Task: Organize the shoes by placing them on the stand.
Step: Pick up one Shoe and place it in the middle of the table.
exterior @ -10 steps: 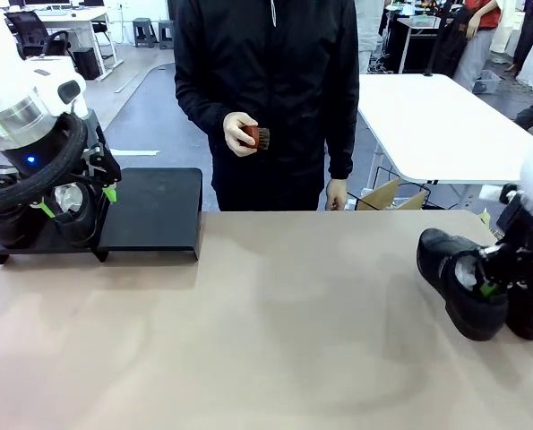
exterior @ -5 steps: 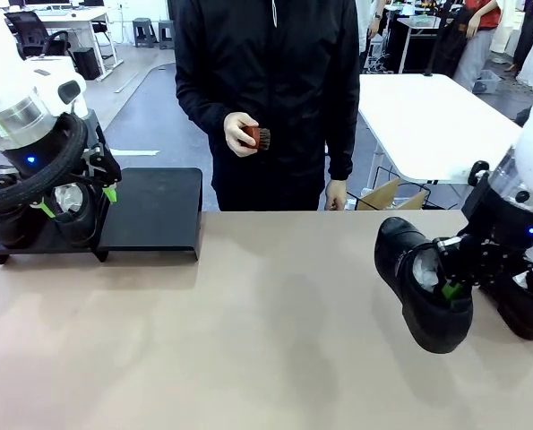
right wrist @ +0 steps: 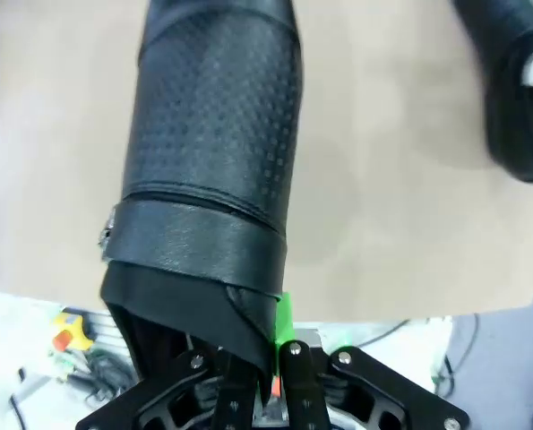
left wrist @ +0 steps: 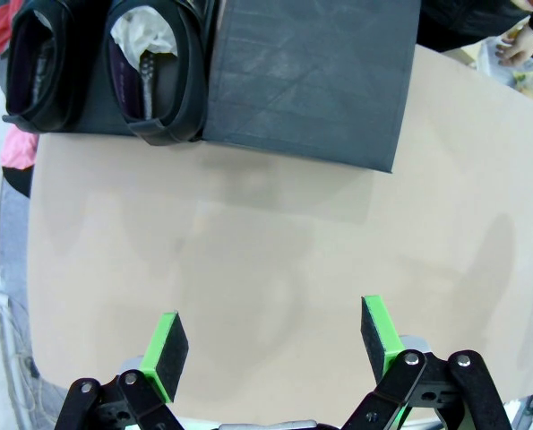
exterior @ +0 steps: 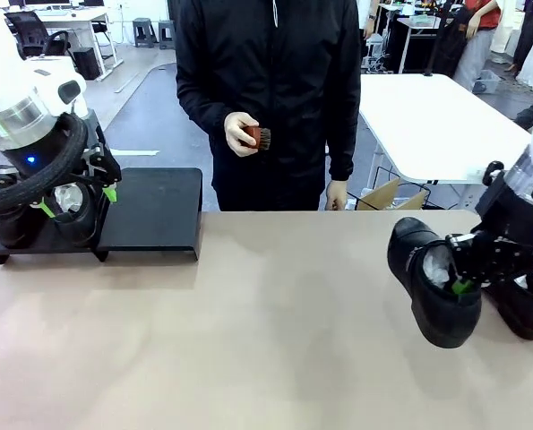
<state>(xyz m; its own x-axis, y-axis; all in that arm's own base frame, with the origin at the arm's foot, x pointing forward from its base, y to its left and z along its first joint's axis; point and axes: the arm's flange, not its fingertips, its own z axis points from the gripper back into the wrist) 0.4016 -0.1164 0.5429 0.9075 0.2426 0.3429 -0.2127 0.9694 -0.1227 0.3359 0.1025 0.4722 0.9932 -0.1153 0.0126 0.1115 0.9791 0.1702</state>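
Two glossy black shoes (exterior: 69,213) (left wrist: 154,67) sit side by side on the left end of the low black stand (exterior: 154,210) (left wrist: 311,72). My left gripper (exterior: 78,202) (left wrist: 270,340) hovers over the bare table in front of the stand, open and holding nothing. At the right, my right gripper (exterior: 463,285) (right wrist: 279,336) is shut on the heel rim of a third shoe (exterior: 432,278) (right wrist: 212,161), which hangs tilted just above the table. A fourth shoe (exterior: 526,309) (right wrist: 517,90) lies on the table by the right edge, partly behind that gripper.
A person in a black jacket stands at the far side, holding a small reddish-brown brush (exterior: 255,136) at chest height. The right half of the stand's top is bare. A white table (exterior: 436,116) and a cardboard box (exterior: 391,195) stand behind.
My right gripper has raised the shoe off the table, carried it left away from the other shoe, then drifted slightly back right. The left arm has not moved.
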